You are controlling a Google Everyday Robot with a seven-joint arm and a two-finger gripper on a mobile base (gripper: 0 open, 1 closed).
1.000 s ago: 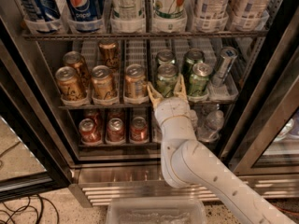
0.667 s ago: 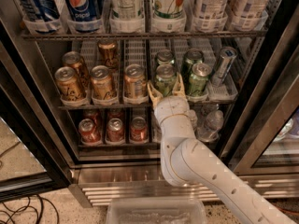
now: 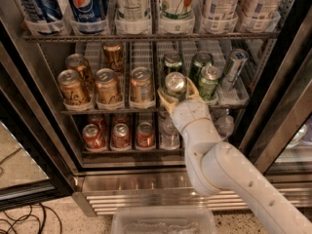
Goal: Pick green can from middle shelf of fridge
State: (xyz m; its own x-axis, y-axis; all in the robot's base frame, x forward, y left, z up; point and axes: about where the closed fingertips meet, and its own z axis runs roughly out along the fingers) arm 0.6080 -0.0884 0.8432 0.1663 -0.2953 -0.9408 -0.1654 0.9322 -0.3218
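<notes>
Grasp step. Green can (image 3: 175, 83) sits just behind front rail of middle shelf (image 3: 117, 110); my hand (image 3: 178, 95) is at it, over that rail, can't tell if clamped. Next: confirm grip, lift over rail, w/draw from fridge (image 3: 146, 182).

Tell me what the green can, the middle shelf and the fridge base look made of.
The green can looks aluminium: shiny silver top, pale glossy body. The middle shelf seems metal wire with a steel front rail. The fridge base looks like stainless steel, louvred. The gripper is at the can.
</notes>
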